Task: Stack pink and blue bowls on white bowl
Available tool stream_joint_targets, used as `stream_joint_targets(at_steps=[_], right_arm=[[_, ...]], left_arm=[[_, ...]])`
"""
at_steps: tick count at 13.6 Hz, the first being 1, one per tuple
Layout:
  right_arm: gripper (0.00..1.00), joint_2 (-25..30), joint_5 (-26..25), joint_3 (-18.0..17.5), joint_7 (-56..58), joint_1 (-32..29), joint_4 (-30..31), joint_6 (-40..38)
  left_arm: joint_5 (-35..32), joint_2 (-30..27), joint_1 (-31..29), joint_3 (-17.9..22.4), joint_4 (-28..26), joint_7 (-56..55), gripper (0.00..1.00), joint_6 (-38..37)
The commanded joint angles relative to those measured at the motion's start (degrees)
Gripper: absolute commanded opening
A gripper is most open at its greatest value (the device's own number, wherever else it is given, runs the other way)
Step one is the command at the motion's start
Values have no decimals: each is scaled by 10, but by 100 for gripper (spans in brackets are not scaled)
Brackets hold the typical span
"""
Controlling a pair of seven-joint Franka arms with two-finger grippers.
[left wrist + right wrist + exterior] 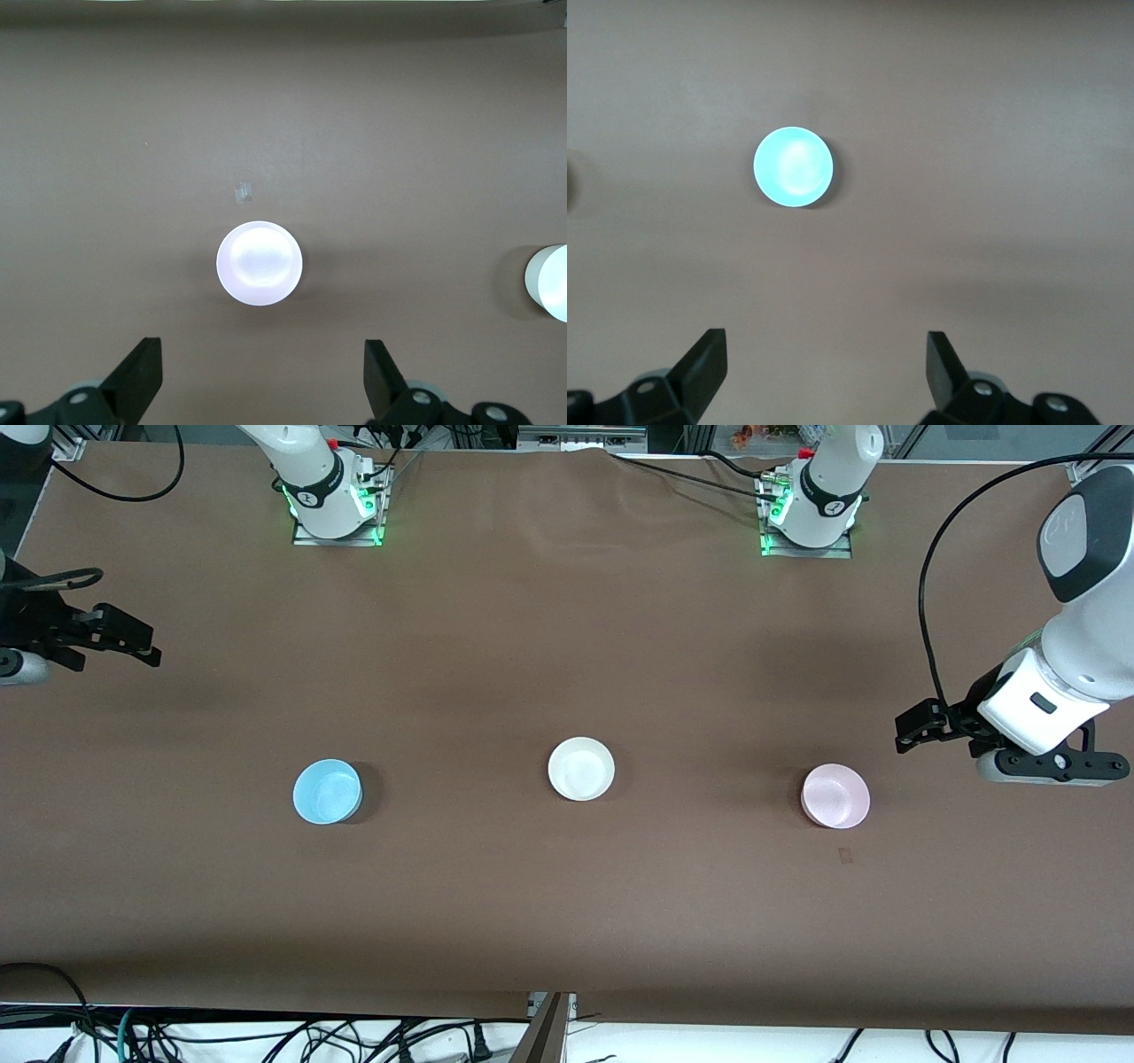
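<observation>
Left gripper [905, 731] hangs in the air over the counter [567, 903] at the left arm's end, fingers spread wide with nothing between them; in the left wrist view both dark fingertips [140, 379] stand far apart over bare brown surface. Right gripper [146, 646] hangs over the right arm's end of the counter, also spread wide and holding nothing; its fingertips [709, 365] frame empty brown surface in the right wrist view. Pink bowl [835, 796] sits upright on the counter toward the left arm's end, near the left gripper but not touched by it, and slightly nearer the front camera than the other two bowls; the left wrist view looks straight down into it [260, 263]. A small pale mark [844, 856] shows on the counter just beside the pink bowl, nearer the front camera. White bowl [581, 769] sits upright about mid-counter, between the other two and well apart from each; its edge peeks into the left wrist view [549, 283]. Blue bowl [327, 791] sits upright toward the right arm's end, well apart from the right gripper; it is up and left of centre in the right wrist view [794, 167]. All three bowls stand singly, nothing stacked, nothing inside them. Both arm bases [332, 491] show green lights along the counter's edge farthest from the front camera.
</observation>
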State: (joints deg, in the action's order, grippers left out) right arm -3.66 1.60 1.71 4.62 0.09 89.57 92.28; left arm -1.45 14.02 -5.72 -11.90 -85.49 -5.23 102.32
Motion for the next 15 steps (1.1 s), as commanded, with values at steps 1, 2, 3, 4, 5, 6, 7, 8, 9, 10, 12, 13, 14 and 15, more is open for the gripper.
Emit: stream_joint_targets(at_steps=[1, 2, 3, 4, 5, 6, 7, 8, 9, 10, 12, 13, 14, 15], right_arm=[[99, 2, -5, 10, -2, -2, -6, -12], [99, 2, -5, 12, -2, -2, -6, -12], [99, 2, -5, 12, -2, -2, -6, -12], [99, 2, -5, 12, -1, -2, -6, -12], [99, 2, -5, 12, -1, -2, -6, -12], [99, 2, -5, 12, -1, -2, -6, -12], [99, 2, -5, 12, -1, -2, -6, -12], [99, 2, -5, 12, -1, -2, -6, -12], [99, 2, -5, 12, -1, -2, -6, -12], [99, 2, -5, 12, -1, -2, -6, -12], [99, 2, -5, 12, -2, -2, -6, -12], [99, 2, -5, 12, -1, -2, -6, -12], [99, 2, -5, 12, -1, -2, -6, -12], [99, 7, -8, 11, -4, -2, 2, -7]], left_arm=[[-7, 8, 1, -1, 18, 5, 100, -12], [-8, 8, 1, -1, 18, 0, 100, -12], [-11, 8, 3, 0, 18, -2, 100, -12], [-12, 8, 3, 0, 18, -2, 100, -12], [-12, 8, 3, -1, 17, -2, 100, -12], [-11, 8, 2, -1, 16, -2, 100, -12], [-10, 8, 2, -1, 14, -3, 100, -12], [-9, 8, 1, -1, 14, -3, 100, -12], [-9, 8, 1, -1, 13, -3, 100, -12], [-9, 8, 0, -1, 12, -3, 100, -12], [-9, 8, -1, -1, 10, -2, 100, -12], [-8, 9, -2, -1, 10, -2, 100, -12], [-9, 12, -2, -1, 10, -2, 100, -12], [-9, 12, -2, -1, 10, -2, 100, -12]])
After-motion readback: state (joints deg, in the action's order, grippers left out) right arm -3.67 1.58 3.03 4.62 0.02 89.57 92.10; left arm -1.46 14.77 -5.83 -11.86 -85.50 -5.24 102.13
